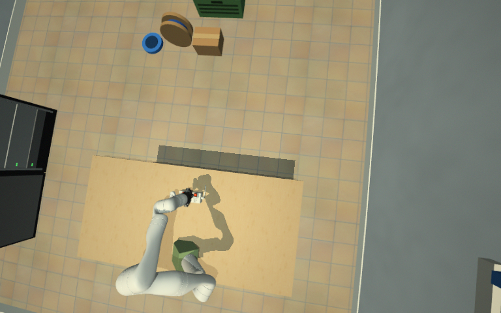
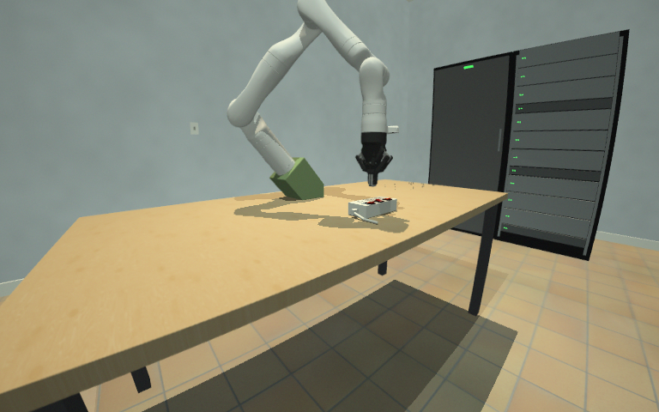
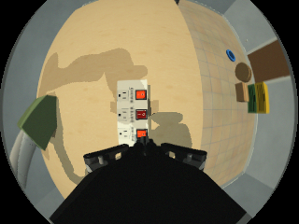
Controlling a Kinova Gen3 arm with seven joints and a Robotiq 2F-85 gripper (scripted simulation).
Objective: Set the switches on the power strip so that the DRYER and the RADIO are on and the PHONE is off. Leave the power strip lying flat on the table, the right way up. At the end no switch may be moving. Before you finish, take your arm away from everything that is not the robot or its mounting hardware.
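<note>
A white power strip (image 2: 372, 206) (image 3: 133, 114) (image 1: 196, 197) lies flat on the wooden table (image 2: 194, 252) (image 1: 251, 228), right way up. It has three red rocker switches in a row. In the wrist view the far switch (image 3: 142, 93) and the near switch (image 3: 142, 133) look bright red, and the middle switch (image 3: 141, 114) looks darker. The labels are too small to read. My gripper (image 2: 371, 182) (image 3: 144, 141) is shut and empty. It points straight down a short way above the strip's near end. A short grey cord stub (image 2: 365, 218) sticks out of the strip.
The arm's green base (image 2: 298, 178) (image 1: 183, 252) stands on the table behind the strip. A dark server cabinet (image 2: 544, 145) (image 1: 18, 165) stands off the table's end. A box (image 1: 207, 40), a cable reel (image 1: 176, 29) and a blue ring (image 1: 152, 42) lie far off on the floor.
</note>
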